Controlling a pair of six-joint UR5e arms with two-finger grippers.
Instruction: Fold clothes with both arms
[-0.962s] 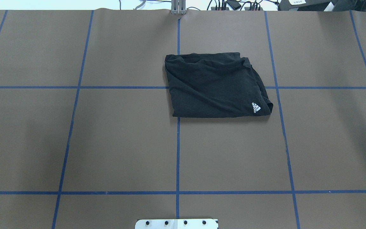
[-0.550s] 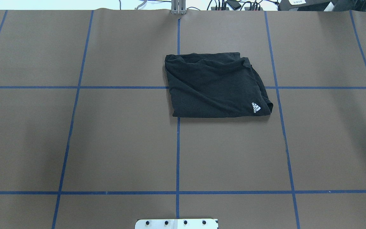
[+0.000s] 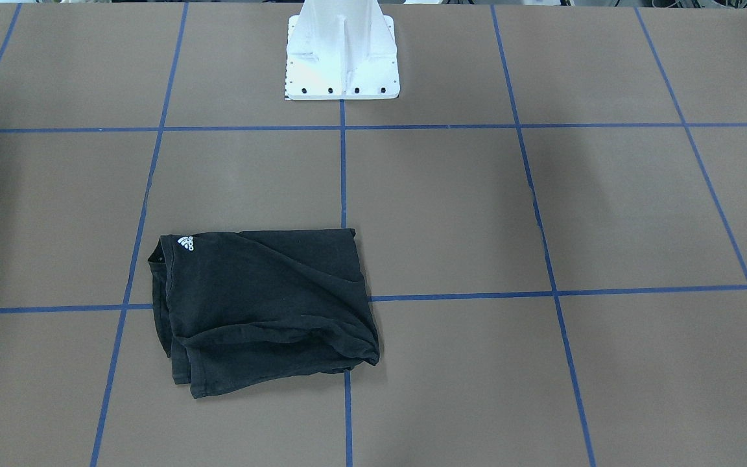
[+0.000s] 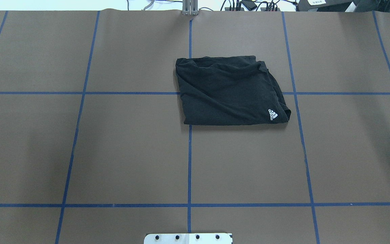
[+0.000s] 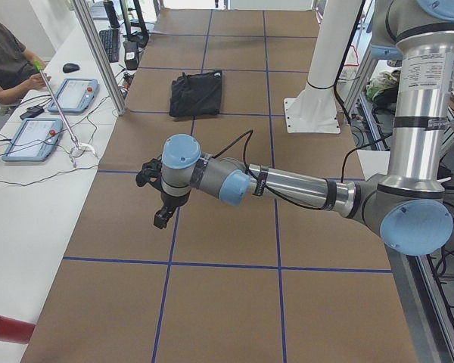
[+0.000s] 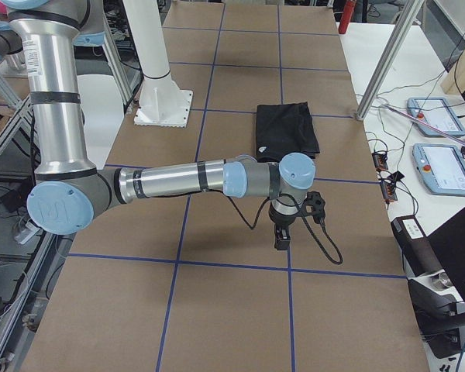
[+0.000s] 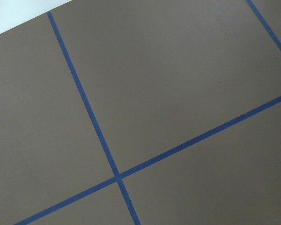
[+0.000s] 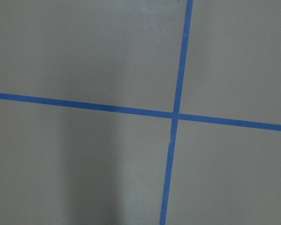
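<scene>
- Black cotton, folded down to a compact packet: that is how your T-shirt (image 4: 230, 91) lies on the brown tabletop (image 4: 130, 152). It sits on the far half, just to the robot's right of the centre tape line (image 4: 189, 162), and straddles the far cross line.
- Long axis: it runs across the tabletop, from the robot's left to its right. The packet is slightly skewed, its right end dipping toward the robot.
- Pointing: the small white logo (image 4: 273, 115) marks the near corner on the robot's right. The orbit graphic is not visible, so it is presumably folded inside. You cannot tell from these views which way the collar faces.
- Arms: the left arm (image 5: 287, 185) and the right arm (image 6: 178, 180) each reach out high over bare tabletop toward opposite ends, well apart from the shirt. Neither wrist camera shows cloth, only brown surface and tape.
- Left pincer (image 5: 160, 219): seen only from the side; I cannot tell whether its jaws are parted or closed. It grips no cloth.
- Right pincer (image 6: 280, 238): likewise, jaw state cannot be told; nothing visible in it.
- Step in hand, as judged: folding looks finished or all but finished, with the garment released.
- Next move, as judged: if you want anything more, it is tidying only. The layered edges at the right end sit uneven and would need a light two-sided pinch and squaring. Otherwise, park the arms.
</scene>
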